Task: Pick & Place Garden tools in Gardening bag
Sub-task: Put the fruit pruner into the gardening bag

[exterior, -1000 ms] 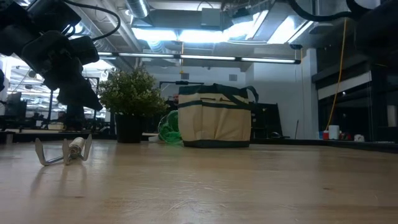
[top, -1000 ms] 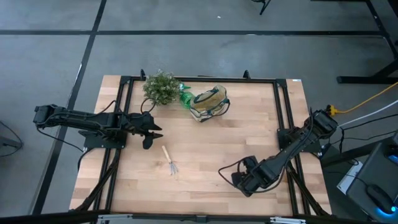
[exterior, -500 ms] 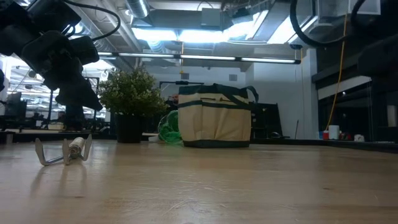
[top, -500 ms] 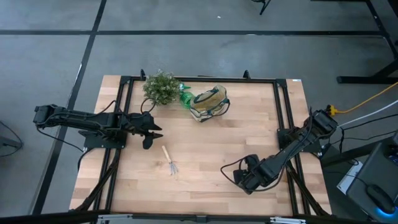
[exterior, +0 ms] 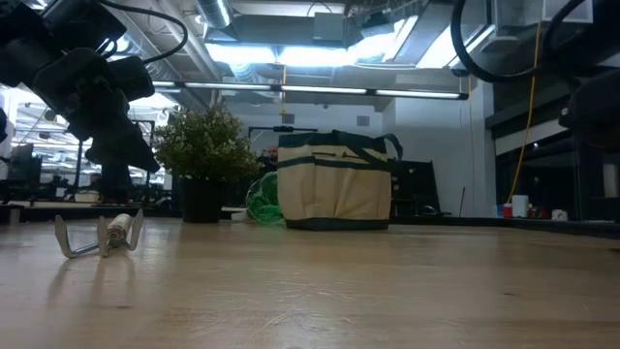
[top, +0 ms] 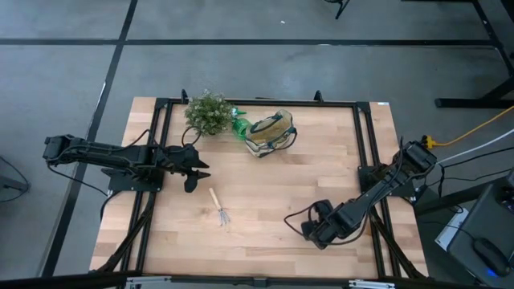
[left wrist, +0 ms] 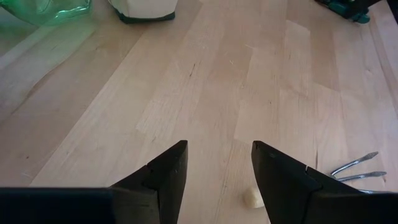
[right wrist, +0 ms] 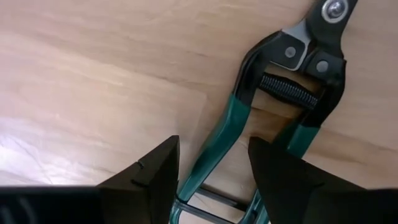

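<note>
Teal-handled pruning shears flat on table, right gripper jaws parted over handles | left gripper released near mini rake | gardening bag at far edge

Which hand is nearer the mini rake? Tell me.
Left. The left hand hovers just beside the mini rake, near its handle end; the right hand sits across the table over the pruning shears.

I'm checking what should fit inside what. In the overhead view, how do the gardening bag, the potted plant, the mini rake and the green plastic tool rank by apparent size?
1. Gardening bag and potted plant: look about alike, too close to rank.
2. Mini rake.
3. Green plastic tool: smallest as seen, though partly hidden between plant and bag.
</note>
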